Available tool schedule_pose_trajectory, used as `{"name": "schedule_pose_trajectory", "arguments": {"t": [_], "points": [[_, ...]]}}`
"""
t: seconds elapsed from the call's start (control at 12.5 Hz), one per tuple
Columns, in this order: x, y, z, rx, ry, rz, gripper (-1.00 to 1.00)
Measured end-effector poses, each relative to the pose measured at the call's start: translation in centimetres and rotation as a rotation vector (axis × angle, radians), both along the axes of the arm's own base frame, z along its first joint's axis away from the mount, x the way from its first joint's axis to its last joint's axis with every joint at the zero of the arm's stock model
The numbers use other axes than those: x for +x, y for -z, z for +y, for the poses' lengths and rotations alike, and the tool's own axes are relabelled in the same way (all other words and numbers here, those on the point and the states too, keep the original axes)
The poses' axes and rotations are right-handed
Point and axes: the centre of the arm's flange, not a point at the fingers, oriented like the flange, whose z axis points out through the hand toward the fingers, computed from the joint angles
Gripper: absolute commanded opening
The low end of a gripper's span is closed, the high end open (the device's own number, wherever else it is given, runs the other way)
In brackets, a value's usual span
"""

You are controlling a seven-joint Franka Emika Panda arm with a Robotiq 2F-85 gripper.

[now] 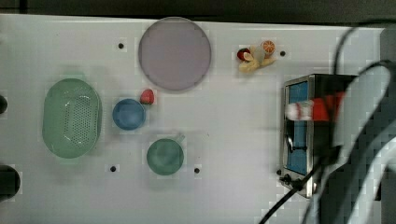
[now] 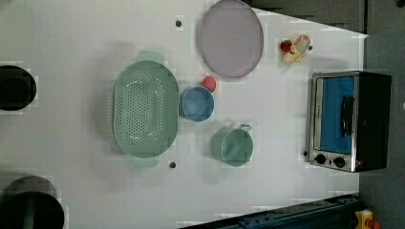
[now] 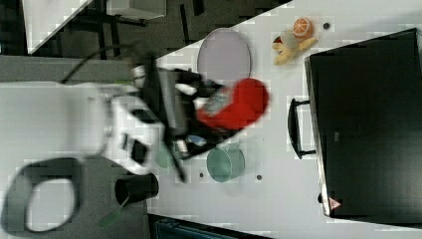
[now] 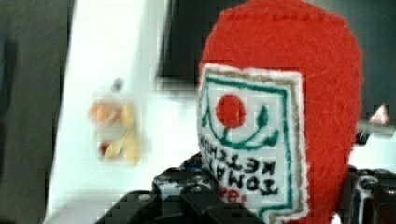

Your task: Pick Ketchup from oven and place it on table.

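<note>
My gripper point(image 3: 211, 109) is shut on the Ketchup point(image 3: 239, 107), a red felt-like bottle. In the right view it hangs in the air to the left of the oven point(image 3: 368, 124), above the white table point(image 3: 278, 199). In the wrist view the Ketchup point(image 4: 280, 116) stands close up between my fingers point(image 4: 187, 198), its white label facing the camera. In the top view the Ketchup point(image 1: 313, 109) lies across the front of the oven point(image 1: 296, 140), white cap toward the top view's left. The left view has the oven point(image 2: 348, 119) with its glass door shut.
On the table point(image 1: 224, 140) stand a pale purple plate point(image 1: 174, 52), a green colander point(image 1: 71, 117), a blue bowl point(image 1: 128, 114), a small red strawberry toy point(image 1: 147, 96), a green cup point(image 1: 165, 156) and a heap of toy fruit point(image 1: 256, 56). Dark cables point(image 1: 299, 186) run past the oven.
</note>
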Motion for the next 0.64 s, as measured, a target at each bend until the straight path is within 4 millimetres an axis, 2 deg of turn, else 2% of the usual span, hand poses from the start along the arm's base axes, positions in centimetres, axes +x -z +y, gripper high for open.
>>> {"name": "schedule_pose_trajectory", "arguments": {"t": [0.16,0.24,0.4,0.64], "points": [[1.5,-1.5,5.2,0.018,-0.1,-0.007,0.27],[2.2,-1.5,8.2,0.038,-0.155,0.0,0.27],[3.9,-0.4,14.3,0.042,-0.267,0.032,0.27],[5.7,2.7,23.2,0.078,-0.416,0.08,0.27]]}}
